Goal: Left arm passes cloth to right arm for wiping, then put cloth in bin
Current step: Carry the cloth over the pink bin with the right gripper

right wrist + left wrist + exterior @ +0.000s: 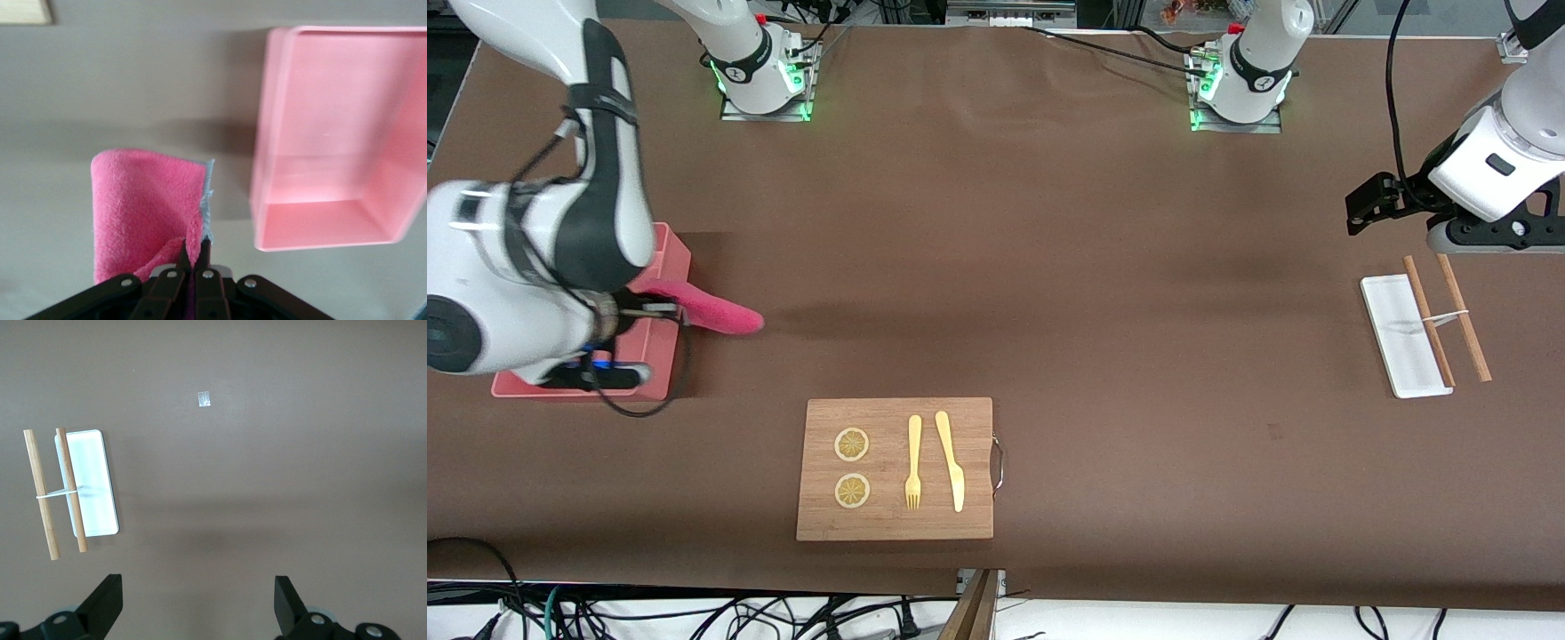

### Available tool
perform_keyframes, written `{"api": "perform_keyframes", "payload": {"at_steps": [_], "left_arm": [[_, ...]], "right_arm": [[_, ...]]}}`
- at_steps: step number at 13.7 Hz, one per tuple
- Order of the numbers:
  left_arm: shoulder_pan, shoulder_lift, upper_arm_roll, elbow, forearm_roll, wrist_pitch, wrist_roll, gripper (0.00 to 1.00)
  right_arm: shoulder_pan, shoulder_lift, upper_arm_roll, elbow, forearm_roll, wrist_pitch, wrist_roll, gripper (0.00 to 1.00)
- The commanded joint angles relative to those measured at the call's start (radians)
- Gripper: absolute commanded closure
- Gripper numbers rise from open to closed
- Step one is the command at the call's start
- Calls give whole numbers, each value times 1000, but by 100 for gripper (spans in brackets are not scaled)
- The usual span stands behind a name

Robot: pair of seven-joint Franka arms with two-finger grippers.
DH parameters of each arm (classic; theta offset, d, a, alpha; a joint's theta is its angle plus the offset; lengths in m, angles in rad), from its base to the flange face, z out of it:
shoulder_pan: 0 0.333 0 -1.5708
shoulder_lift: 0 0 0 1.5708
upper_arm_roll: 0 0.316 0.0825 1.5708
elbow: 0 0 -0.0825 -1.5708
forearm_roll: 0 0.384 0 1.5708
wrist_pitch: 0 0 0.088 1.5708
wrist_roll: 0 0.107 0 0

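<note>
My right gripper (669, 311) is shut on the magenta cloth (720, 313) and holds it in the air beside the salmon-pink bin (667, 258), over the table just off the bin's wall that faces the table's middle. In the right wrist view the fingers (193, 245) pinch one edge of the cloth (143, 200), and the bin (333, 220) lies beside it with nothing inside. My left gripper (1369, 206) is open and empty, up over the table near the left arm's end; in its wrist view the gripper (198, 588) has its jaws wide apart over bare table.
A wooden board (898, 524) with two lemon slices, a fork (913, 462) and a knife (951, 460) lies near the front camera. A small white board (1392, 333) with two wooden legs along one side lies below the left gripper; it also shows in the left wrist view (93, 480).
</note>
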Motion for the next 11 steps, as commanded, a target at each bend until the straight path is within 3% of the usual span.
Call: {"api": "perform_keyframes", "payload": {"at_steps": [1, 3, 5, 11], "left_arm": [[-2, 16, -1, 34, 3, -20, 9, 0], [-2, 16, -1, 34, 3, -22, 9, 0], [-2, 16, 1, 34, 3, -22, 9, 0], [-2, 15, -5, 34, 2, -22, 9, 0]], "right_arm": [[1, 4, -126, 23, -9, -36, -212, 100], [1, 6, -206, 21, -10, -34, -332, 100], [-14, 7, -243, 12, -12, -36, -389, 100], [-73, 29, -243, -6, -15, -18, -439, 100]]}}
